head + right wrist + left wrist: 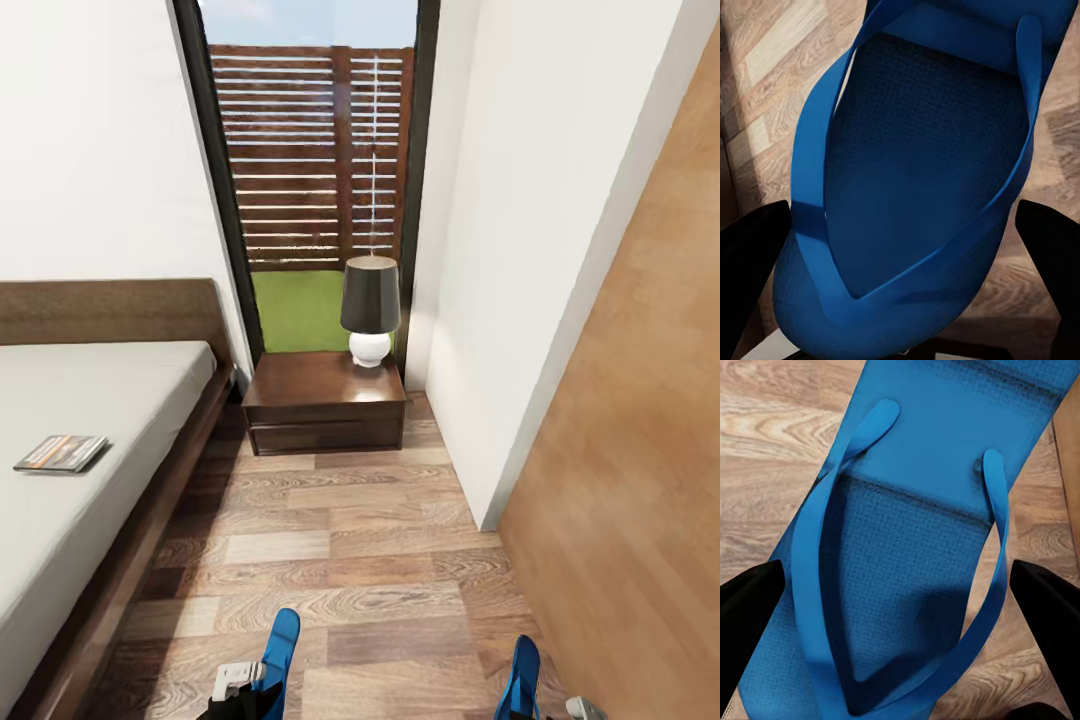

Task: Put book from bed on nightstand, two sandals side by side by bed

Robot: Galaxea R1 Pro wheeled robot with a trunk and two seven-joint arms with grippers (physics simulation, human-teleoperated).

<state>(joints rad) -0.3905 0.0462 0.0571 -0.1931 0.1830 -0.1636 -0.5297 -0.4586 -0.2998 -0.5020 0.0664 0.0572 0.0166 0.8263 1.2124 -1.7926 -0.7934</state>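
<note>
I see each gripper's jaws clamped on one bright blue flip-flop, left [907,555] and right [922,187]; the small dark paperback book [62,452] lies on the off-white mattress [90,420], dark-brown wooden nightstand [325,400] ahead

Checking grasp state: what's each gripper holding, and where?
One blue sandal each: left gripper, sandal; right gripper, sandal. Fingers flank the toe-end sole edges; contact unclear.

The bed [90,440] occupies the left side of the room, headboard [110,312] against the far wall. The book [62,452] lies flat on the mattress, near its right edge in the head view. The nightstand [325,400] stands right of the bed's head end, before the window [315,160]. A lamp [370,310] stands at the nightstand's rear right corner. Two sandals [280,645] are in the grippers, well apart.
</note>
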